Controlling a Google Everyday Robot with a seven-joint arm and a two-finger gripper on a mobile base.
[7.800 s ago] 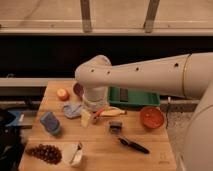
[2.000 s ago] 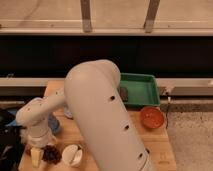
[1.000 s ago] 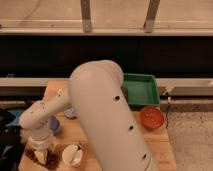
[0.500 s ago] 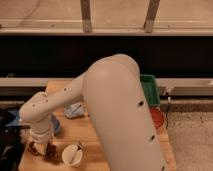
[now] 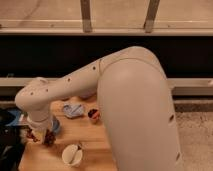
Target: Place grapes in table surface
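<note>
A: The arm fills most of the view, and down at the near left the gripper (image 5: 41, 136) hangs well above the table surface (image 5: 95, 145), fingers pinched tight together.

B: And the grapes?

A: Dark reddish-purple lumps, the grapes (image 5: 34, 135), show right at the fingertips, so I judge it has them pinched, lifted off the wood. I can't tell how much of the bunch is clear of the table.

B: How will they handle?

A: Light, soft, easily bruised, and a loose cluster sways and sheds berries. Best hold is at the stem or the top of the bunch, not squeezing single berries.

B: Anything close by?

A: A white cup (image 5: 72, 154) near and to the right, a blue cloth (image 5: 73, 110) farther back.
</note>
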